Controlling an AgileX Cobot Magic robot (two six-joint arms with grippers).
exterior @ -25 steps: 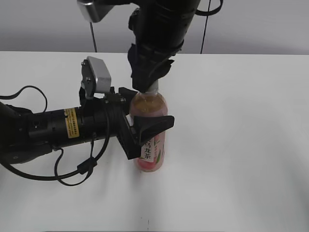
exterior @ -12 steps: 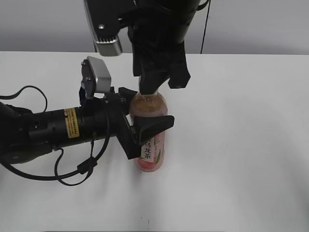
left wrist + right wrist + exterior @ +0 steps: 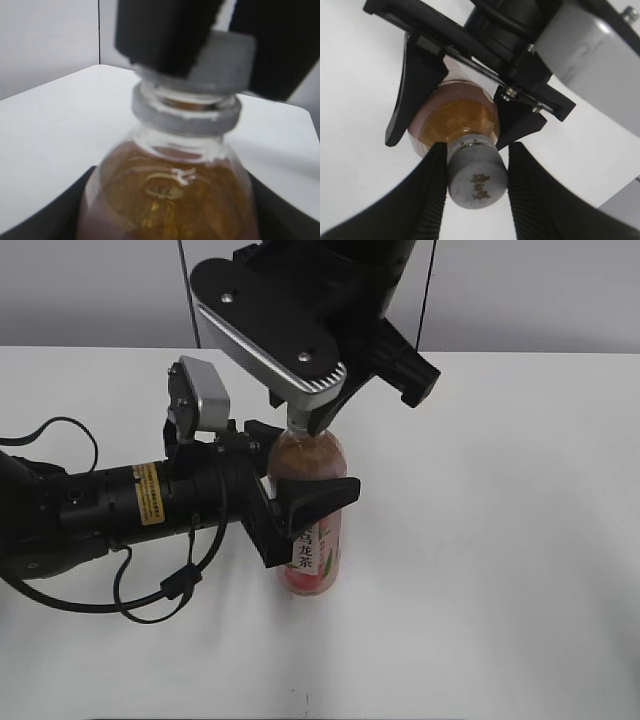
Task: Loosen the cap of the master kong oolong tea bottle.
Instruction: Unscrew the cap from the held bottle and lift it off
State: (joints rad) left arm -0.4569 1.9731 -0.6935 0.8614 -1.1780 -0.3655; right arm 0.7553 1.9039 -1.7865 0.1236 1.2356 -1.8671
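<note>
The master kong oolong tea bottle [image 3: 318,545] stands upright on the white table, amber tea above a pink label. My left gripper [image 3: 308,480] comes in from the left and is shut on the bottle's upper body; in the left wrist view its dark fingers flank the tea-filled shoulder [image 3: 170,200]. My right gripper [image 3: 311,422] comes down from above and is shut on the cap [image 3: 477,181], a white cap with a dark logo on top. Its dark fingers [image 3: 476,200] sit on both sides of the cap. The cap also shows in the left wrist view [image 3: 227,62]. In the exterior view the cap is partly hidden.
The white table [image 3: 500,540] extends to the right and front of the bottle. The left arm and its cables [image 3: 150,580] lie across the table's left side. A grey wall [image 3: 560,290] stands behind.
My right wrist has turned about the cap: its silver camera bracket swung round to the front. The bottle and my left gripper have stayed in place.
</note>
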